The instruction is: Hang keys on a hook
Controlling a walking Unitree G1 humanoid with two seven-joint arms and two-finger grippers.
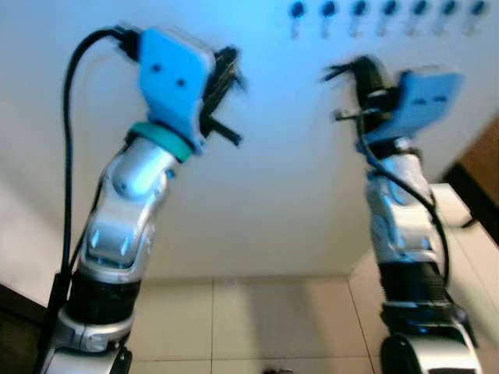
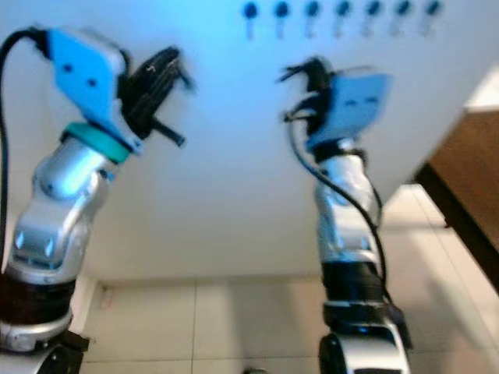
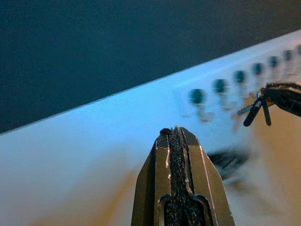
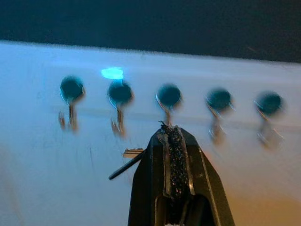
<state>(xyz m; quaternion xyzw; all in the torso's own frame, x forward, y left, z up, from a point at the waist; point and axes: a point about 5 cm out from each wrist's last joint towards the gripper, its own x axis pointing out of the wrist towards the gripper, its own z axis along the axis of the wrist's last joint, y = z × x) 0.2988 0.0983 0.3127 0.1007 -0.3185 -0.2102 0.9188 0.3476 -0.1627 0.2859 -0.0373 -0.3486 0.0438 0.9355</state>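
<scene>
Where round-capped hooks [image 4: 169,96] line pale wall, right hand [image 4: 171,136] pinching keys [image 4: 129,157].

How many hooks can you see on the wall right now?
7, in one row high on the wall, starting from the leftmost hook and ending with the rightmost hook, above the right gripper. More may lie beyond the frame edge.

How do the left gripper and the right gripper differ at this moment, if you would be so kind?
The right gripper pinches the keys, a key sticking out beside its shut fingers; the left gripper is shut on a small dark thing. The right gripper sits just under the row of hooks; the left gripper is off to the side of it. Both are raised toward the wall.
</scene>
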